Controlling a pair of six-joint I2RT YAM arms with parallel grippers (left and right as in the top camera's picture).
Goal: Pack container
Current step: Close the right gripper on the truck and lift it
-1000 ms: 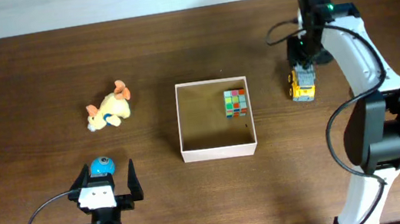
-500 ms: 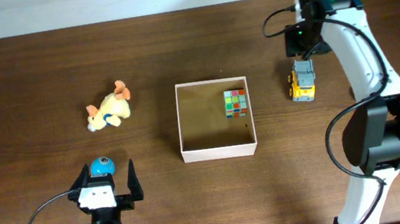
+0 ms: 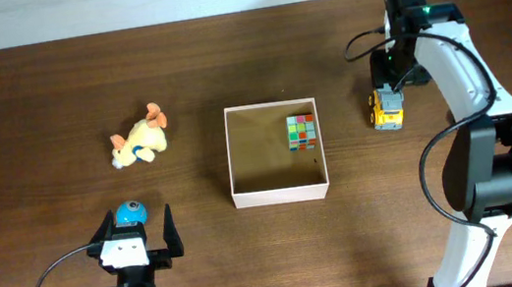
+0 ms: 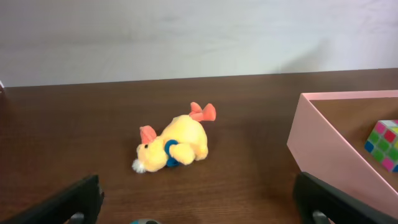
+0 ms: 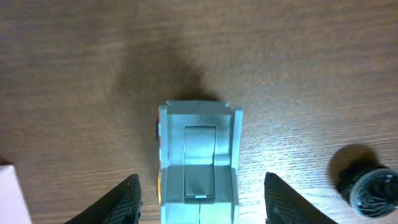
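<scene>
Packing the container (image 3: 281,198) on the brown table (image 3: 31,94)
The container sits in the middle, made of light, stiff card; hold it by one thin wall. Right gripper (image 5: 202,180) hangs open, one finger on each side of the toy truck (image 3: 388,111), at its 3 o'clock. Left gripper (image 4: 196,193) is wide open, empty, at 8 o'clock. No words to read.
</scene>
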